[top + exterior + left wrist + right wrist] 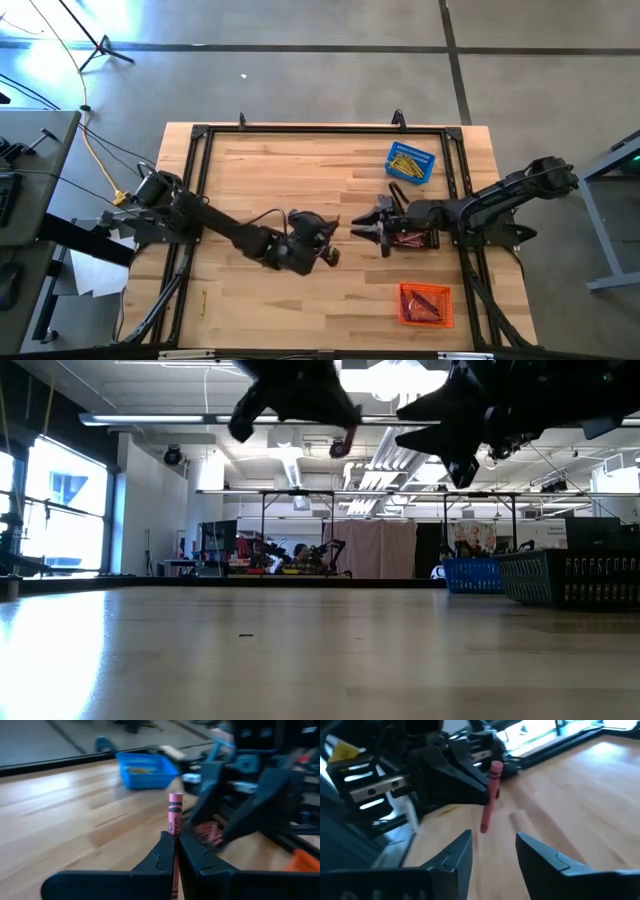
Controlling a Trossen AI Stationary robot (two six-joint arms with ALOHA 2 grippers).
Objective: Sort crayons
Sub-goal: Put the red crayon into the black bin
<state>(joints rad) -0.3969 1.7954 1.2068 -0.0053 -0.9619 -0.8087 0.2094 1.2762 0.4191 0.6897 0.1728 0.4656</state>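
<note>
My left gripper (330, 252) is shut on a pink-red crayon (175, 817) above the middle of the table; the crayon also shows in the right wrist view (490, 795). My right gripper (362, 232) is open and empty, facing the left gripper a short way to its right, its fingers (462, 847) standing apart just short of the crayon. Both grippers hang well above the table in the low view, left (335, 430) and right (460, 460). A black basket (418, 240) with red crayons sits under the right arm. My left gripper pinches the crayon about its middle (489, 800) between its two fingers. The fingers come roughly level from the table's left and lie across the crayon. The crayon stands nearly upright, one end (175, 796) above the fingers and one end (483, 828) below, lifted clear of the table.
A blue basket (411, 163) holding yellow crayons stands at the far right. An orange basket (425, 305) holding crayons stands at the near right. A single yellow crayon (203, 299) lies near the table's near left edge. A black frame (200, 140) runs around the tabletop.
</note>
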